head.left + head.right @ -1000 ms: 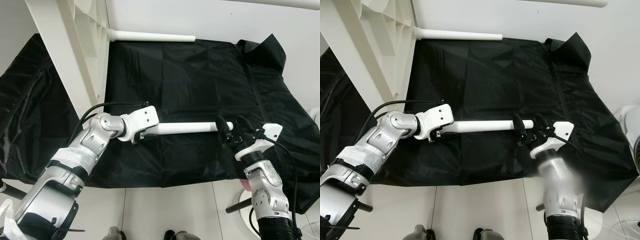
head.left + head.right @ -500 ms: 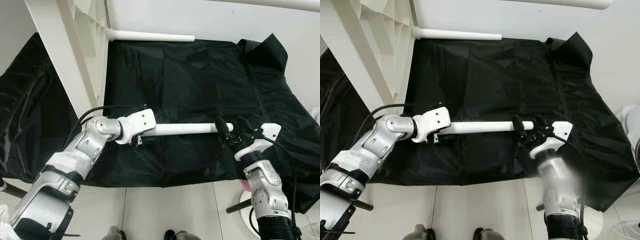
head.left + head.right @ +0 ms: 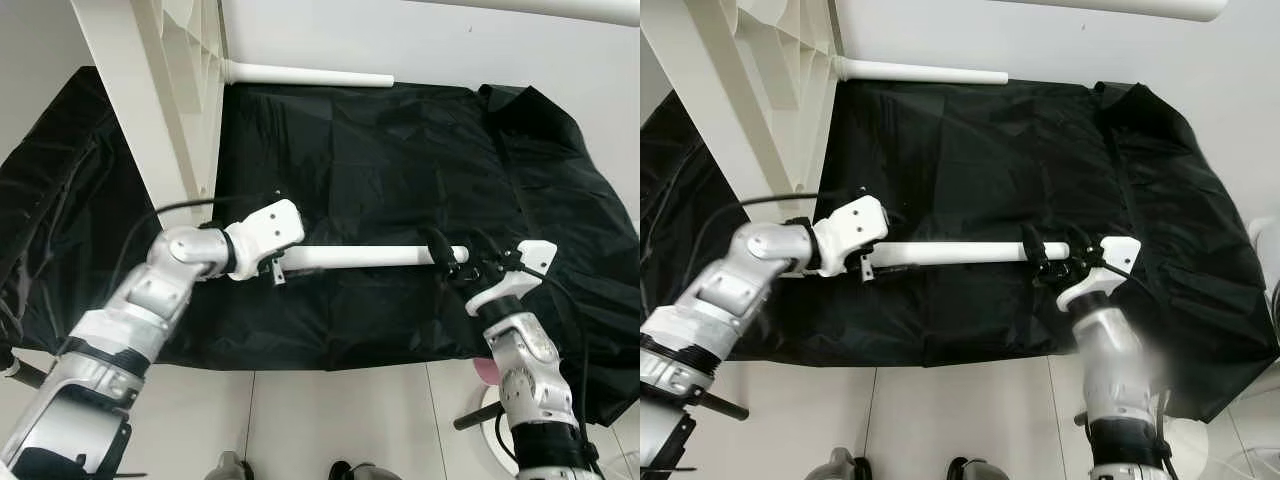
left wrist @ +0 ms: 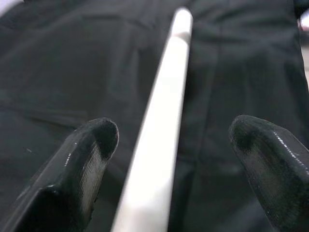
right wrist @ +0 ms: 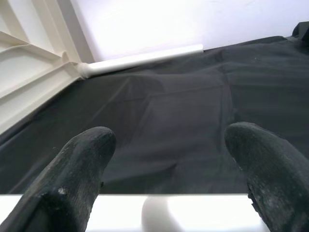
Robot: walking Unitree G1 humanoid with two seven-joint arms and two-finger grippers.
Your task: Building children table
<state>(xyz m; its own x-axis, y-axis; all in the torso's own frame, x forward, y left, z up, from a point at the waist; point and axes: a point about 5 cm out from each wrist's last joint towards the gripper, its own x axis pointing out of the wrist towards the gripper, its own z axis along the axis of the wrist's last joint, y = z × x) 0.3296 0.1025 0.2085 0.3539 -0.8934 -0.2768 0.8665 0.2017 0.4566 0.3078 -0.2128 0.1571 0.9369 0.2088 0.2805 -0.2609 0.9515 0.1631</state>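
White table leg [image 3: 365, 256] lies across the black cloth [image 3: 400, 150], near its middle. Left gripper [image 4: 174, 140] straddles one end, fingers wide, not clamped; right gripper [image 3: 455, 255] brackets the other end, fingers also spread. Risk — the round leg rolls or slips on lifting, the slick cloth offering little hold. Second leg [image 3: 310, 73] and table frame [image 3: 150, 90] sit at the back edge.

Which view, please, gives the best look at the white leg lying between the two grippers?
The left eye view: the leg lies whole across the black cloth, left gripper at one end, right gripper at the other. The right eye view shows the same. The left wrist view foreshortens it; the right wrist view catches just a strip.
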